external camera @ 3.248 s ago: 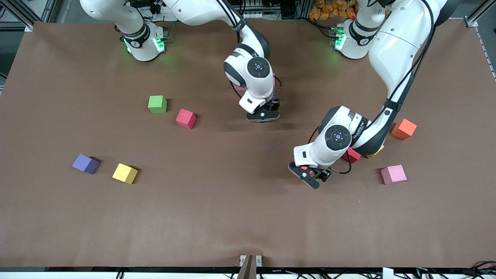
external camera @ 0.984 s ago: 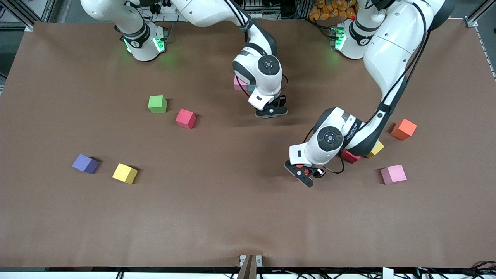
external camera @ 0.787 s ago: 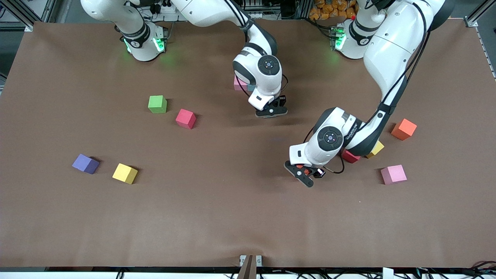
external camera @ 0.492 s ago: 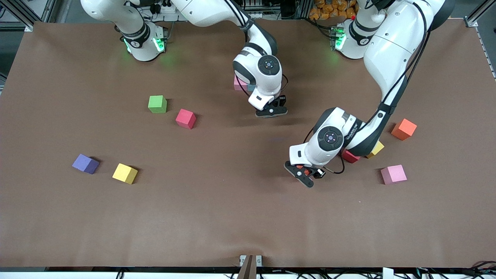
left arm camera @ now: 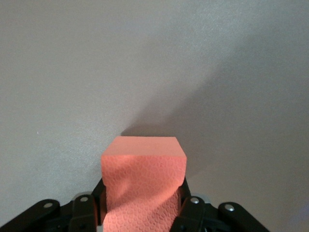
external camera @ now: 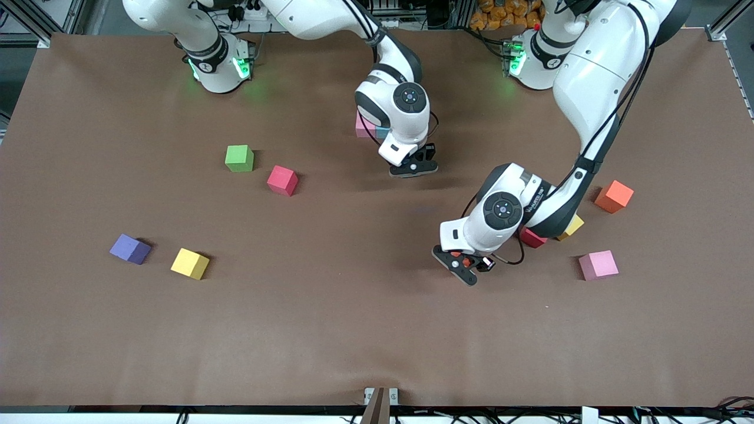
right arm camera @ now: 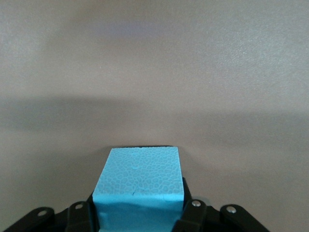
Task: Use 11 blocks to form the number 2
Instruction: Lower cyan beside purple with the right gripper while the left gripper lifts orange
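Note:
My right gripper (external camera: 413, 169) is low over the table's middle, shut on a light blue block (right arm camera: 139, 181). Just beside its wrist, toward the bases, lie a pink block (external camera: 361, 126) and a sliver of a second light blue block (external camera: 382, 133), both mostly hidden by the arm. My left gripper (external camera: 464, 266) is shut on a salmon-red block (left arm camera: 143, 174), held low over bare table. A red block (external camera: 533, 237) and a yellow block (external camera: 572, 226) peek out from under the left arm. The number 2 does not show as a whole.
Orange (external camera: 614, 196) and pink (external camera: 598, 264) blocks lie toward the left arm's end. Toward the right arm's end lie a green cube (external camera: 239, 158), a red block (external camera: 282, 180), a purple block (external camera: 130, 248) and a yellow block (external camera: 189, 263).
The right gripper has shifted toward the left arm's end and the bases, uncovering the pink block. The left gripper has drifted slightly toward the right arm's end. Both are almost still over the last second.

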{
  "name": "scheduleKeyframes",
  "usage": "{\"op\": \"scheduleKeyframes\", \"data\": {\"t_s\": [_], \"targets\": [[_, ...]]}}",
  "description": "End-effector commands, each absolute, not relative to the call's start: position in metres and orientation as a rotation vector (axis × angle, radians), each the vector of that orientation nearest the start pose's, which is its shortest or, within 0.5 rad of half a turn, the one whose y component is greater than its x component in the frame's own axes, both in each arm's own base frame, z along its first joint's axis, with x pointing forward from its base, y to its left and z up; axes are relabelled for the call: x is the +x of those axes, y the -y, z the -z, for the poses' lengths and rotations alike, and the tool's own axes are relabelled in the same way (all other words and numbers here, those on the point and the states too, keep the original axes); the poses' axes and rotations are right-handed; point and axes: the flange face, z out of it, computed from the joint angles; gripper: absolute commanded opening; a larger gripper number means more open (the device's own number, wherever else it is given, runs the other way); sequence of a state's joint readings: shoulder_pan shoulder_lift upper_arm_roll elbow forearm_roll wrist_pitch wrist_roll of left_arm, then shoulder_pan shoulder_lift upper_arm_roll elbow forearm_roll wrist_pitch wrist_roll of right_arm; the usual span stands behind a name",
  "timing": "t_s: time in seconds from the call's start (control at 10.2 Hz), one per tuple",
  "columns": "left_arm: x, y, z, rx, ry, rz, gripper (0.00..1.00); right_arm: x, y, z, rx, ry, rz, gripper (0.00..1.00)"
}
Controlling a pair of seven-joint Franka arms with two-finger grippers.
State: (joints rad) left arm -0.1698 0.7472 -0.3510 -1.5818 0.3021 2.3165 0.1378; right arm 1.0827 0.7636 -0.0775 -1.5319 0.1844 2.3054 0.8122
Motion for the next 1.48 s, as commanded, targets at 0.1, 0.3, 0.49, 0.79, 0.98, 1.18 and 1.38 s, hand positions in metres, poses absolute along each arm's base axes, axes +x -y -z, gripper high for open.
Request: {"op": "scheduleKeyframes", "data": {"t_s": [0.1, 0.3, 0.49, 0.79, 0.98, 1.18, 1.38], "targets": [[0.629, 0.312, -0.237, -2.884, -1.208, 0.088, 0.57, 0.363, -0.606, -0.2, -3.079, 0.121, -0.112, 1.0], [0.629, 0.312, -0.238, -2.88, -1.211, 0.086, 0.57, 0.364, -0.606, -0.201, -3.08, 0.121, -0.111, 1.0], [0.628, 0.312, -0.237, -2.877, -1.218, 0.079, 0.57, 0.364, -0.606, -0.203, -3.076, 0.13, -0.105, 1.0], [0.627, 0.311, -0.244, -2.872, -1.214, 0.067, 0.57, 0.368, -0.601, -0.22, -3.061, 0.135, -0.092, 1.0], [0.626, 0.31, -0.258, -2.868, -1.209, 0.052, 0.57, 0.37, -0.591, -0.236, -3.044, 0.149, -0.102, 1.0], [0.622, 0.311, -0.272, -2.859, -1.206, 0.013, 0.57, 0.378, -0.578, -0.25, -3.037, 0.127, -0.097, 1.0], [0.615, 0.314, -0.284, -2.845, -1.217, -0.034, 0.57, 0.384, -0.553, -0.279, -3.013, 0.082, -0.106, 1.0]]}}
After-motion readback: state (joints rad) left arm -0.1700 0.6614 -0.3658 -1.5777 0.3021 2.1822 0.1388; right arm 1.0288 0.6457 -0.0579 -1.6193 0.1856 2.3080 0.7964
